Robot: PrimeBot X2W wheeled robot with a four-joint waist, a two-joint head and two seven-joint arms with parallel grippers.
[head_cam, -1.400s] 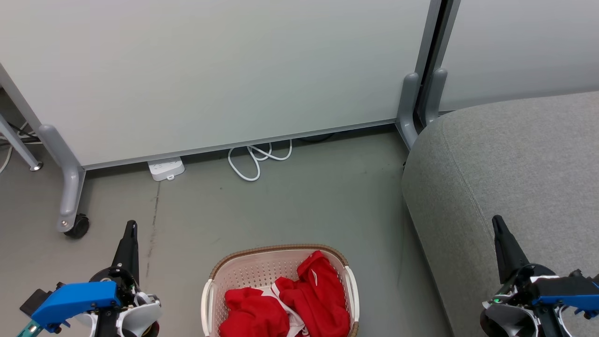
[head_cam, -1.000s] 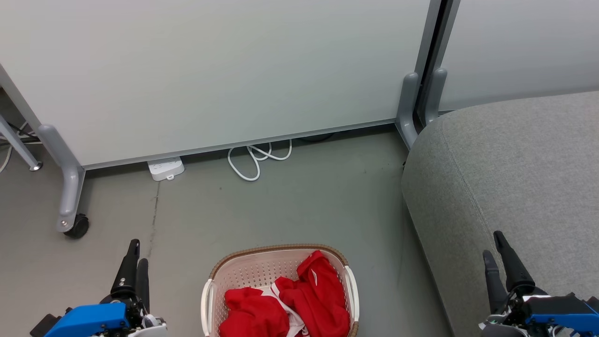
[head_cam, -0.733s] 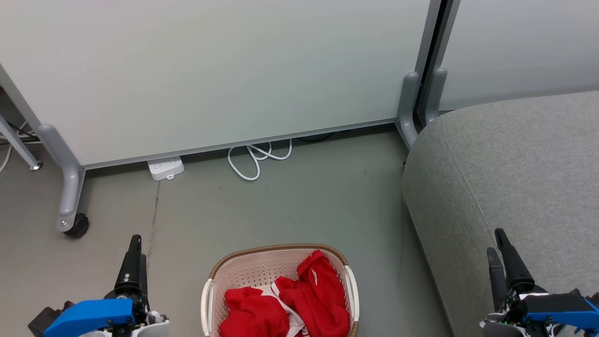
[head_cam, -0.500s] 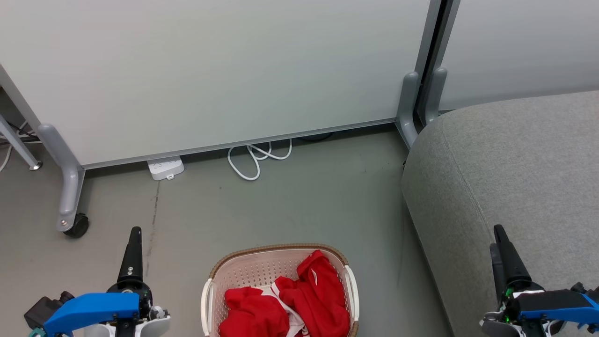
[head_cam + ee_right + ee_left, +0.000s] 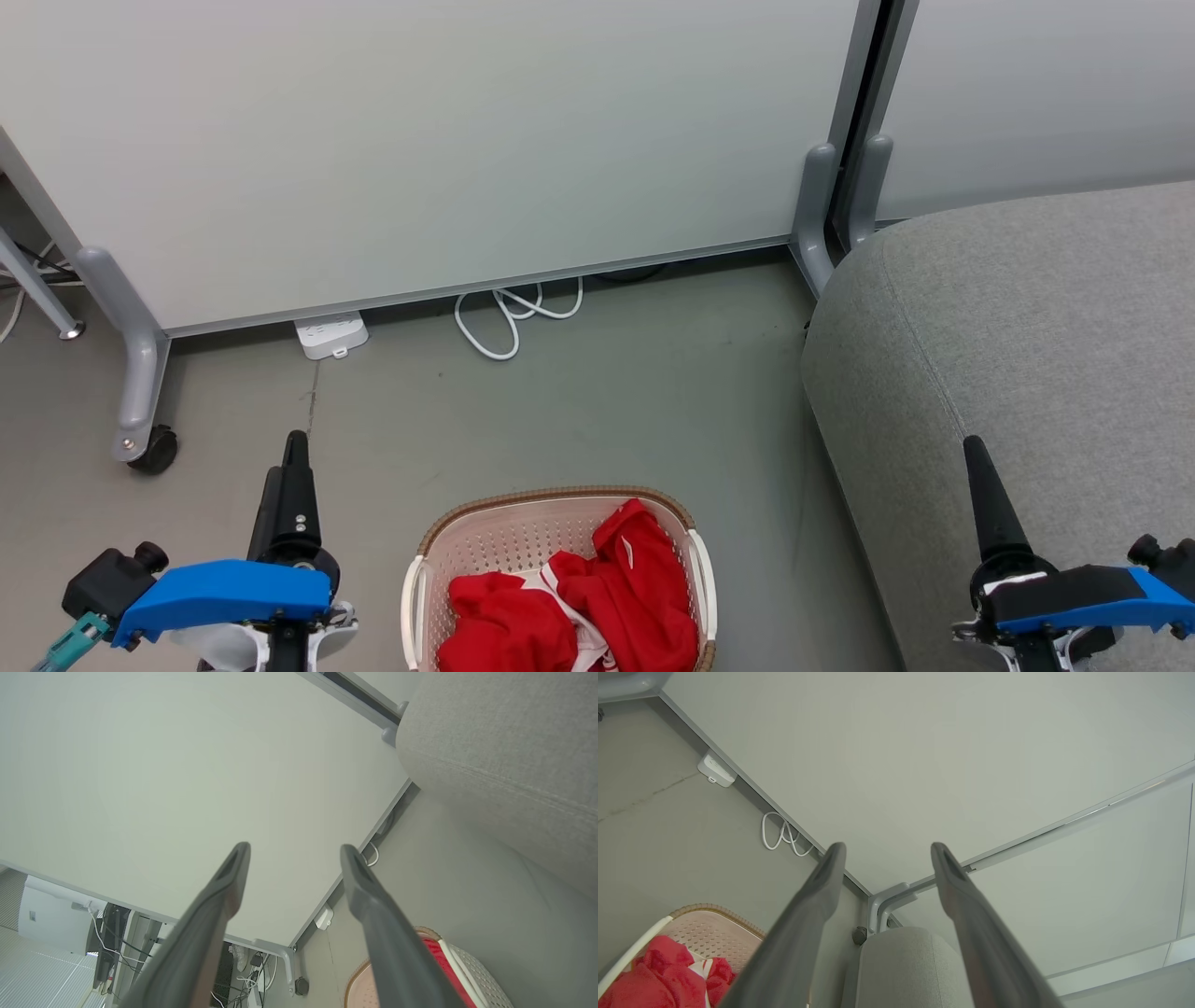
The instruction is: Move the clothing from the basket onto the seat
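Red clothing (image 5: pixel 579 607): two crumpled garments with white trim lie in the basket (image 5: pixel 551 495), to the right of the left end effector (image 5: pixel 887 849) and well to the left of the right end effector (image 5: pixel 293 851).
Basket: stands on the floor (image 5: pixel 607 411) between the two end effectors, nearer the left one, touching neither.
Seat (image 5: pixel 1055 317): grey upholstery lies beneath and ahead of the right end effector; no garment lies on the part that shows.
Left end effector: fingers spread wide, nothing between them, pointing forward over the floor.
Right end effector: fingers spread wide and empty, hovering above the seat's near corner.
Step in hand: probably the reach into the basket for a first garment; no clothing has been moved over yet.
Doing it well: swing the left end effector to its right and down over the pile, keep the fingers wide until they straddle a raised fold, then close deep into the fabric rather than on the trim alone. Lift straight up until the hem clears the rim.
Risk: the garments overlap, so one may drag the other, and a light basket may tip or slide along.
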